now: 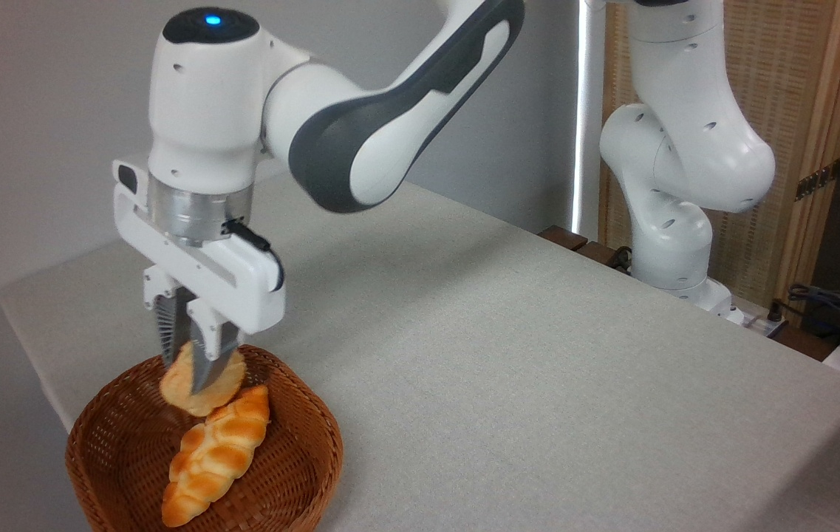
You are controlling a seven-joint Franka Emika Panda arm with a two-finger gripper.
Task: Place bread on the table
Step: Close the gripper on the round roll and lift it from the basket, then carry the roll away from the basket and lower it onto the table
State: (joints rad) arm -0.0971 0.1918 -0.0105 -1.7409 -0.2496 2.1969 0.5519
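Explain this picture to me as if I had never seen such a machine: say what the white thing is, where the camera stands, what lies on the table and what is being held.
The white jointed thing is a robot arm; its base stands at the far right edge of the table. At its end is a gripper, a two-fingered clamp pointing straight down. The one picture comes from a fixed camera that stands off the table and looks down across it at an angle. The table has a light grey cloth-like top. At its near left corner sits a round brown wicker basket. In the basket lies a braided golden loaf. The gripper's fingers are closed on a small pale round bun, the bread, which is still in the basket's mouth, behind the loaf's upper end. It is not on the table yet.
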